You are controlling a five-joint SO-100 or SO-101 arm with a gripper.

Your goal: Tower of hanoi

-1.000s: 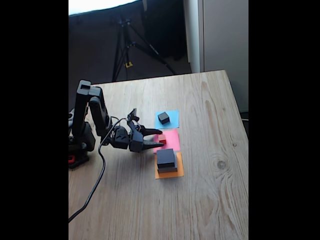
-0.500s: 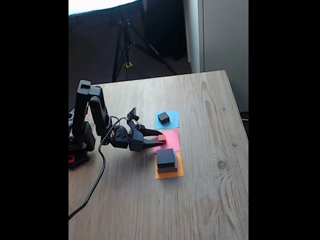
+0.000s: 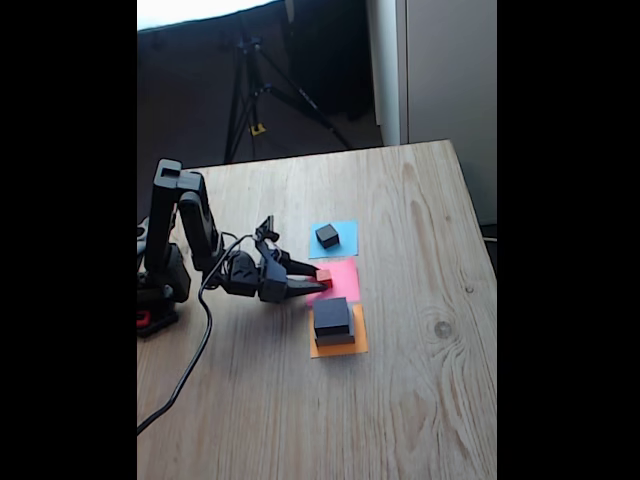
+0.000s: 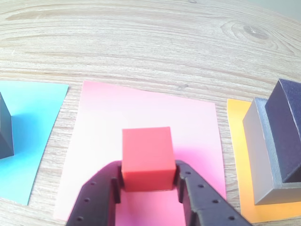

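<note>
On a wooden worktop, the end effector is clamped on a tiny red cube over the pink paper square. At three o'clock in the wrist view, a black slab sits on a grey slab on orange paper. At nine o'clock, a small black cube rests on blue paper.

End effector at red cube on pink paper

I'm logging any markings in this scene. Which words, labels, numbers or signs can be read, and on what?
None can be read.
The red cube, held between the gripper fingers, has plain faces.
The pink paper, blue paper and orange paper are blank.
The grey slab and the black blocks show no print.
</note>
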